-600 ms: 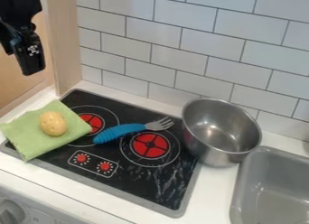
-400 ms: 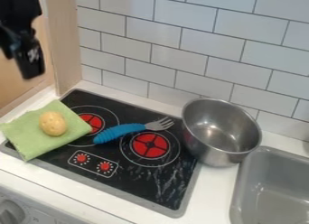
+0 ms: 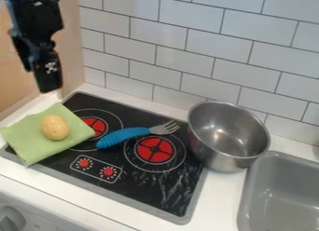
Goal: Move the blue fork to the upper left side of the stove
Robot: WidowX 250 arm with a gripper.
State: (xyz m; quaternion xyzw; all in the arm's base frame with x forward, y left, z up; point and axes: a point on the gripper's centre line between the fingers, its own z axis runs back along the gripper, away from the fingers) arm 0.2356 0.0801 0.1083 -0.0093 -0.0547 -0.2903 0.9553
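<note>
The black gripper (image 3: pixel 47 81) hangs at the upper left, in front of the wooden panel and above the stove's back left corner, well clear of the fork. A fork with a thick blue handle (image 3: pixel 122 137) and grey metal tines lies on the black stove (image 3: pixel 140 190). Its handle end rests between the two red burners, and its tines point right toward the stove's back edge, beside the metal pot.
A green cloth (image 3: pixel 31 145) with a yellow potato (image 3: pixel 55 127) on it covers the stove's left part. The metal pot (image 3: pixel 227 162) stands at the stove's right edge. Farther right is a grey sink (image 3: pixel 248 211); a tiled wall (image 3: pixel 193 50) rises behind.
The gripper has moved right and slightly down in the view. The fork, cloth, potato and pot have stayed where they were.
</note>
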